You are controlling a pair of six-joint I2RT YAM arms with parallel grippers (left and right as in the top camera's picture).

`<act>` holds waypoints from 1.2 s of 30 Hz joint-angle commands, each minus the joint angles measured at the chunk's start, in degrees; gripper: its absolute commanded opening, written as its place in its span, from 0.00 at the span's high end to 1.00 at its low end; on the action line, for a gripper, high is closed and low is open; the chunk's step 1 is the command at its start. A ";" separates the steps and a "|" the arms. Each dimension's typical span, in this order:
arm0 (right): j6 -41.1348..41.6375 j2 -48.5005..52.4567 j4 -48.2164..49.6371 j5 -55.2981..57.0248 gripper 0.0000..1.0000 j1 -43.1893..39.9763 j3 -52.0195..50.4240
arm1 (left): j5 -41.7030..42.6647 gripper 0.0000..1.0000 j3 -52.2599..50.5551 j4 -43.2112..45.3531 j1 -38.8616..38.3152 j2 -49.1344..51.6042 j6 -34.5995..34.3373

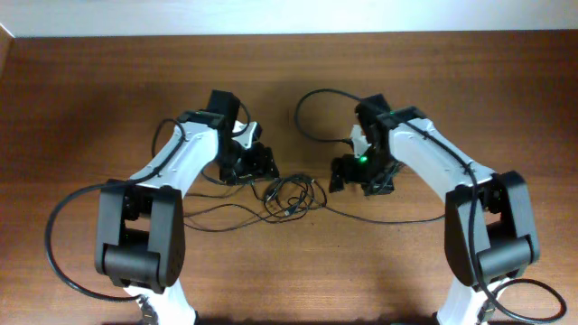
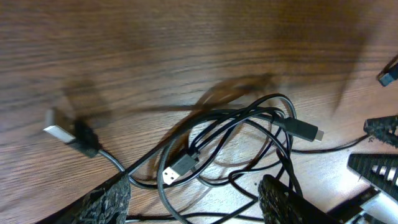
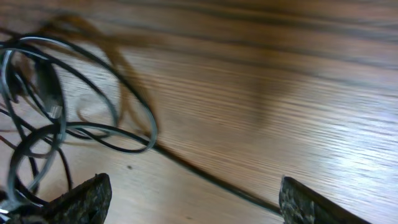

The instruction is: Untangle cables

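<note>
A tangled bunch of thin black cables [image 1: 291, 196] lies on the wooden table between my two grippers, with loose strands trailing left and right. In the left wrist view the tangle [image 2: 230, 149] shows a USB plug [image 2: 177, 169] and a small plug [image 2: 305, 130]; another silver-tipped plug [image 2: 59, 129] lies apart at the left. My left gripper [image 1: 257, 164] [image 2: 196, 208] is open just above the tangle's edge, with strands between its fingers. My right gripper [image 1: 361, 176] [image 3: 193, 202] is open, with one strand [image 3: 205, 177] running between its fingers; the tangle [image 3: 43, 118] lies to its left.
The wooden table [image 1: 289, 72] extends all round. Thicker black arm cables loop near the left arm's base [image 1: 63, 226] and behind the right arm [image 1: 312, 122]. The right gripper's fingers show at the right edge of the left wrist view [image 2: 379, 162].
</note>
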 commanded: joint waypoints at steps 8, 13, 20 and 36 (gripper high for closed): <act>13.42 1.42 11.06 4.92 0.19 11.98 0.55 | -10.16 0.35 -5.99 3.98 -3.74 -0.98 -6.82; 13.40 4.63 11.45 6.97 0.48 12.59 -1.09 | -10.49 0.57 -10.29 8.55 -3.74 -0.98 -6.82; 13.46 5.77 11.34 16.52 0.96 12.59 -4.61 | -23.67 1.00 -11.26 6.60 -1.11 -0.98 -6.78; 13.81 5.77 11.89 16.52 0.96 12.61 -4.72 | -3.93 0.46 0.74 -5.38 2.89 -3.13 -4.57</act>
